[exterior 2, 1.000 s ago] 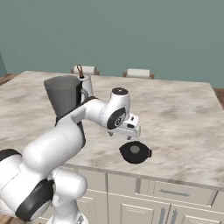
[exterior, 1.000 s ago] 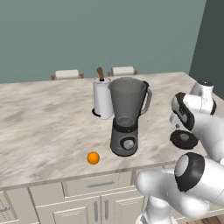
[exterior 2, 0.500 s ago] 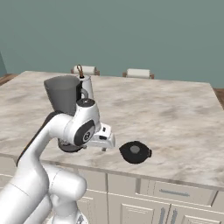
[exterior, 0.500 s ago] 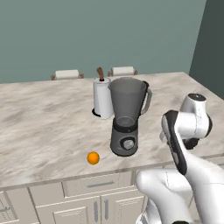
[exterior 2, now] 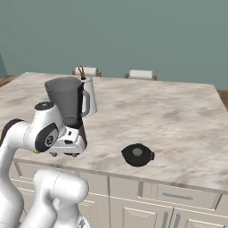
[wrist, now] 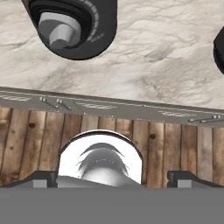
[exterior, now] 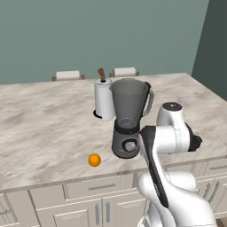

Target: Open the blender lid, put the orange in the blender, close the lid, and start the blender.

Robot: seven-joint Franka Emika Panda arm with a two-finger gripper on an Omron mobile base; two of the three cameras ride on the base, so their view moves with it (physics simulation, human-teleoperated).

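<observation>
The blender (exterior: 128, 122) stands near the front edge of the marble counter (exterior: 44, 124), its jar open at the top, no cap on it. The orange (exterior: 94, 160) sits on the counter just left of the blender's base in the left base view, a little apart from it. The blender lid (exterior 2: 137, 154) lies flat on the counter off to the blender's right, near the front edge, knob up. Behind the blender, the paper-towel roll (exterior: 103, 98) stands upright, close to the jar. The gripper (exterior 2: 67, 143) hangs low by the counter edge in front of the blender's base, fingers spread wide and holding nothing.
</observation>
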